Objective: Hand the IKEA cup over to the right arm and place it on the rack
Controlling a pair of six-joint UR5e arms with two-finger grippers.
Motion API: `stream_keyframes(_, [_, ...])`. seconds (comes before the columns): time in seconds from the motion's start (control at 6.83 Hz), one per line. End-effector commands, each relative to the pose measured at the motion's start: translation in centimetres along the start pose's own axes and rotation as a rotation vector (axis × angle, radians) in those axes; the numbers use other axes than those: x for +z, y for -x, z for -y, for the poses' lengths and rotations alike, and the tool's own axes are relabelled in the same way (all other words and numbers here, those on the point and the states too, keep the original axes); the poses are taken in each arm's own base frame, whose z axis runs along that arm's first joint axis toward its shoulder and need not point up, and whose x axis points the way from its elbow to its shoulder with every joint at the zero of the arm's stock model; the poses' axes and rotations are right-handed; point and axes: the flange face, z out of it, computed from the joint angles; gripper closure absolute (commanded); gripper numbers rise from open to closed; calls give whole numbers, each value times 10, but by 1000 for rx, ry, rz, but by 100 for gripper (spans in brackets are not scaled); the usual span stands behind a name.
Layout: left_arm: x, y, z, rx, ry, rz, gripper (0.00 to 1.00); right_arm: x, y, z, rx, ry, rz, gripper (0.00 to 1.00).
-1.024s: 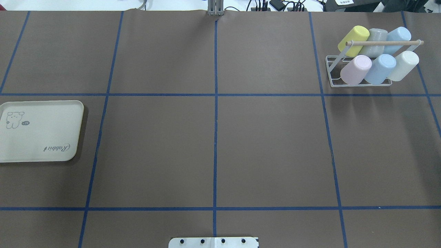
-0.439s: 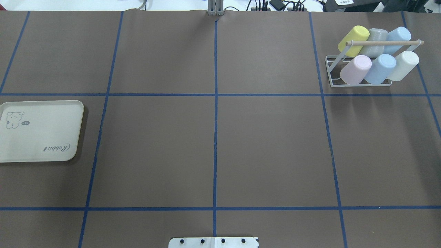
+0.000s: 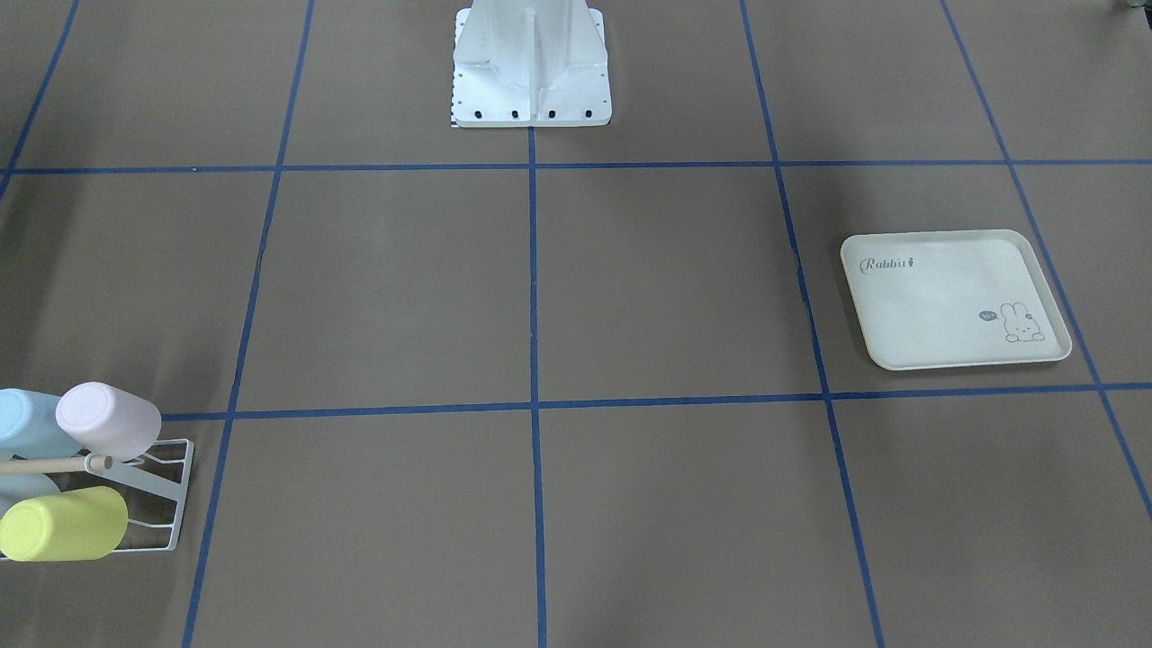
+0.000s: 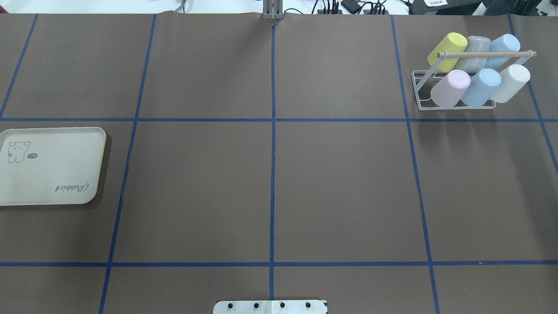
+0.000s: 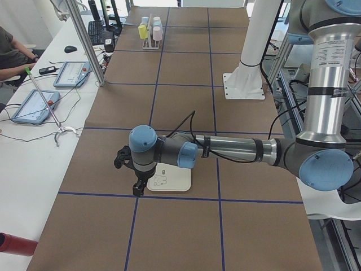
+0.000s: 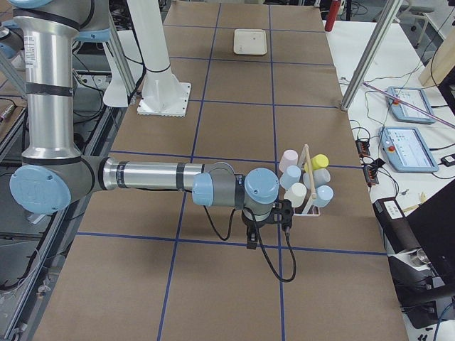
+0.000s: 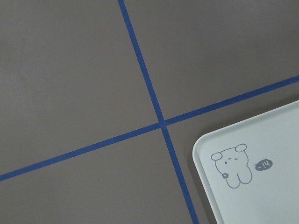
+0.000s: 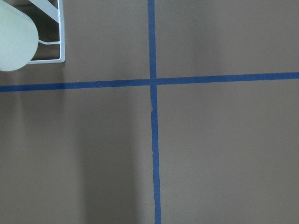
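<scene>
The white wire rack (image 4: 457,106) with its wooden rod (image 4: 484,54) stands at the far right of the table. Several pastel IKEA cups rest on its prongs, among them a yellow cup (image 4: 447,51), a pink cup (image 4: 451,87) and a cream cup (image 4: 511,82). The rack (image 3: 175,504) also shows in the front-facing view. My right gripper (image 6: 251,240) hangs close beside the rack (image 6: 307,207), and its wrist view catches the cream cup (image 8: 14,42). My left gripper (image 5: 137,186) hovers at the corner of the tray (image 5: 172,180). Whether either gripper is open or shut I cannot tell.
A cream rabbit-print tray (image 4: 52,165) lies at the left edge, also seen in the left wrist view as a tray corner (image 7: 252,186). The robot's white base (image 3: 531,63) stands at the middle of the table's near edge. Blue tape lines cross the brown cover. A person sits at the side bench (image 5: 11,51).
</scene>
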Motion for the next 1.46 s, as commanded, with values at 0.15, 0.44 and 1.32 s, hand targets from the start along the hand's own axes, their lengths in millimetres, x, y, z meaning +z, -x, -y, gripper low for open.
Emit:
stream_keyframes(0.15, [1,0,-1,3,1,0,0,1,-2,-2,-5,7,-11,0])
stream_keyframes(0.44, [1,1,-1,2,2,0,0,-1,-3,0,-17,1,-47,0])
stream_keyframes(1.32, [8,4,-12,-20,17,-5,0,-5,-3,0,-37,-8,-79,0])
